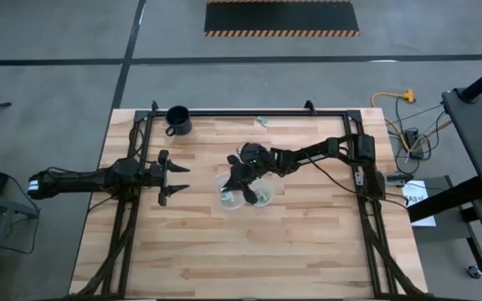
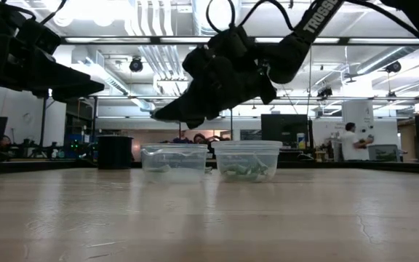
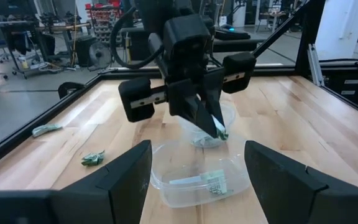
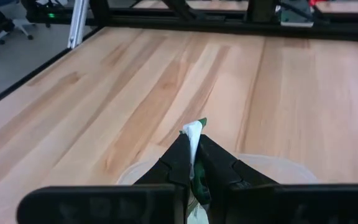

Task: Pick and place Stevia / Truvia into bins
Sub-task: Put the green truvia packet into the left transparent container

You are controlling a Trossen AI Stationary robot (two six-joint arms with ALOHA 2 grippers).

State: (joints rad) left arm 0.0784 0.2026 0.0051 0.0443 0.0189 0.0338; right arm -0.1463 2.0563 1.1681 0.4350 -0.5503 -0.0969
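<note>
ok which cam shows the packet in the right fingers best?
Right wrist view: the packet sticks up, pinched between the right gripper fingers, close and unobstructed. Left wrist view shows it from farther off, hanging over the bins. High and low views hide it behind the arm.

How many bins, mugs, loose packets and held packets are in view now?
Clear bins: 2
Black mug: 1
Packets loose on the table: 2
Packet in the right end effector: 1
Total: 6, not counting packets inside the bins; the left end effector waits open at the table's left.
</note>
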